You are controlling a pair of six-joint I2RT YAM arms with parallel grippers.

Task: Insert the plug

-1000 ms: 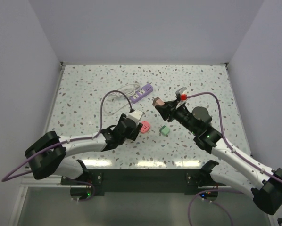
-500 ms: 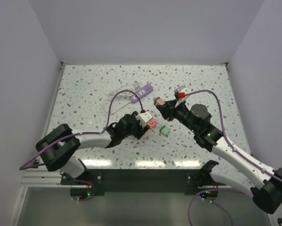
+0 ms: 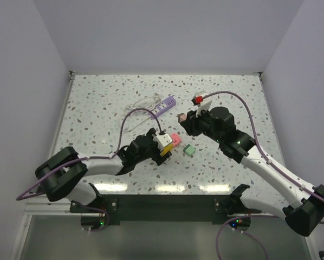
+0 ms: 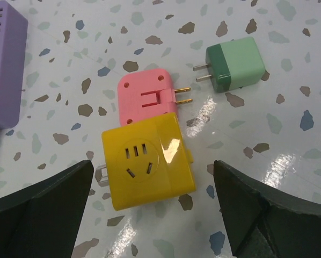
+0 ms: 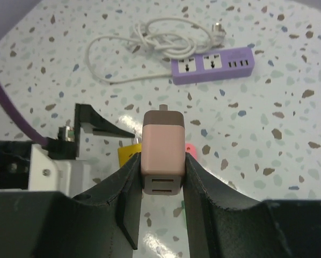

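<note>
The right end effector is clamping the tan plug between its fingers, the purple power strip lying at one o'clock on the table. The left end effector is hanging wide open, empty, over a yellow adapter. Nothing is bracing the strip; a push risks sliding it or jamming misaligned prongs.

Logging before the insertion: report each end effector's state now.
Left end effector: open, holding nothing.
Right end effector: closed on the pinkish-brown rectangular plastic charger plug.
</note>
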